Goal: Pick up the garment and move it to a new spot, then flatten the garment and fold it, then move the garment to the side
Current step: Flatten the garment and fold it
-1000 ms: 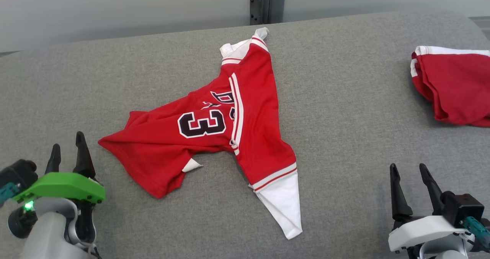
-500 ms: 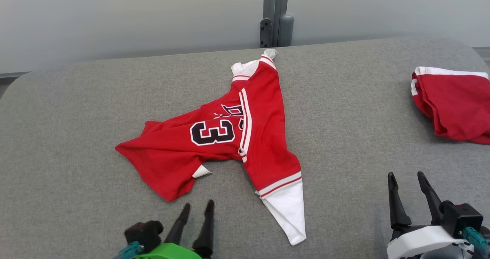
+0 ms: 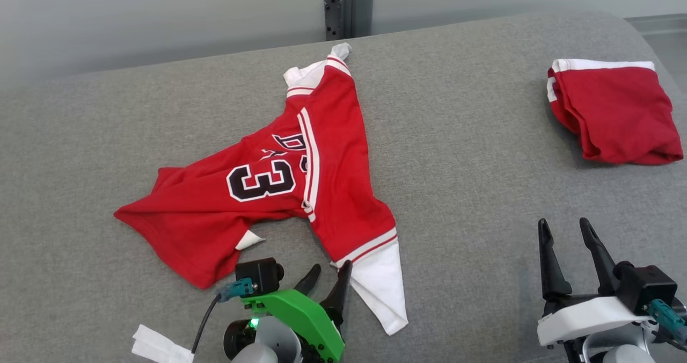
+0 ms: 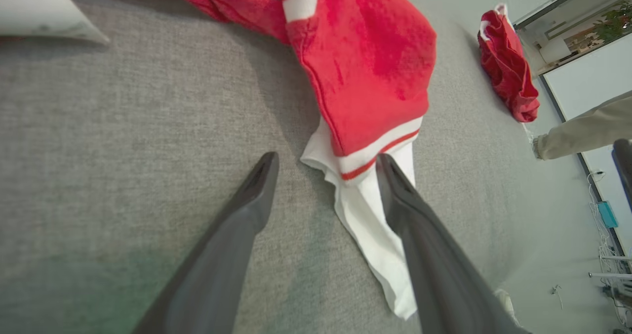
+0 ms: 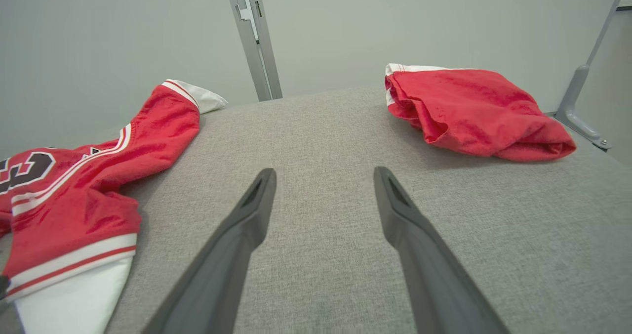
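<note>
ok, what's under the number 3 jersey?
The grey fabric surface shows all round the jersey; a white flap pokes out from beneath its near edge. Anything else underneath is covered.

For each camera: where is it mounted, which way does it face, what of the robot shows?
Head view: on the head, facing forward and down at the jersey on the grey surface; both open jaws at the bottom.
Left wrist view: on the left wrist, facing along its fingers at the jersey's white cuff.
Right wrist view: on the right wrist, fingers toward the folded garment.
Shared: both wrist views show jersey and folded garment.
</note>
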